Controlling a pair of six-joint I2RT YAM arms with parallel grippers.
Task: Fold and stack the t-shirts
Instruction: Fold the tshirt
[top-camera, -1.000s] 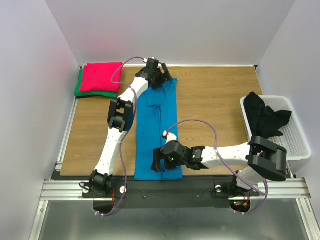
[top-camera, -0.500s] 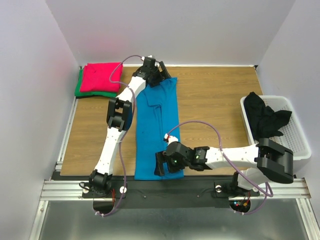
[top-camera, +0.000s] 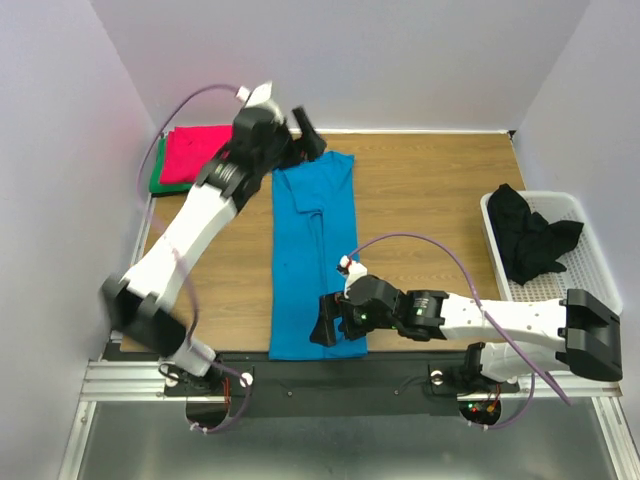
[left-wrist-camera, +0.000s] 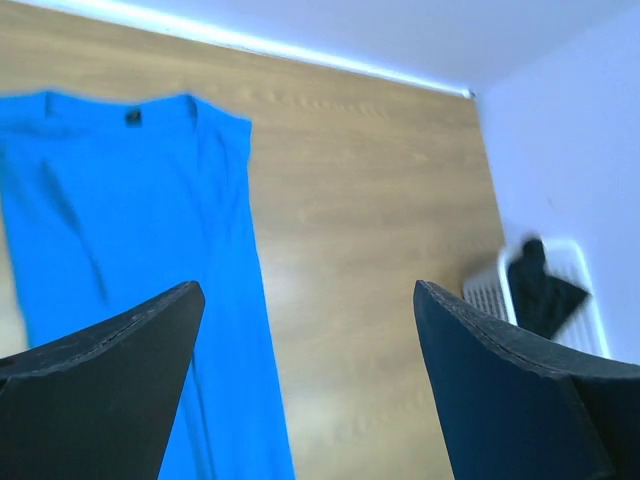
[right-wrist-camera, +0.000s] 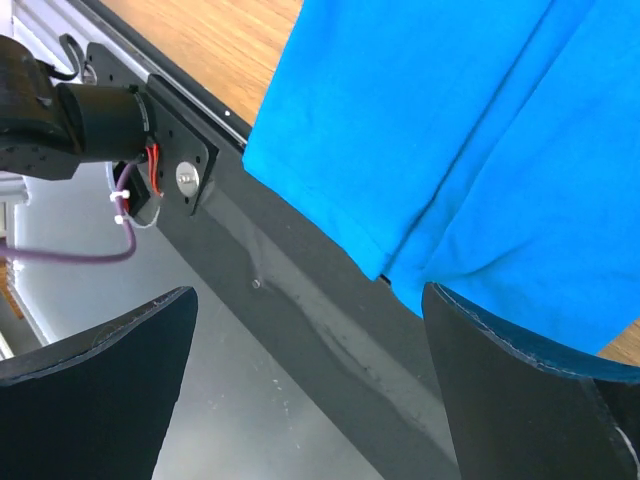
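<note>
Blue shirt (top-camera: 310, 250) is lying in a long strip, far edge to near edge, ready for cross-folding. Red shirt (top-camera: 195, 150) is sitting on green shirt (top-camera: 157, 181), far left corner, starting the stack. Left gripper (top-camera: 305, 133) and right gripper (top-camera: 325, 330) are hovering agape, empty, over its two ends

Left arm (top-camera: 190, 235): white links; black joints; thin purple cable (top-camera: 185, 100) arching off its far end
Right arm (top-camera: 500, 320): same white and black; longer purple loop (top-camera: 405, 236)
Fingers (left-wrist-camera: 100, 380): matte black wedges; faintly grained
Right base (top-camera: 470, 385): black; small red and green lights
</note>
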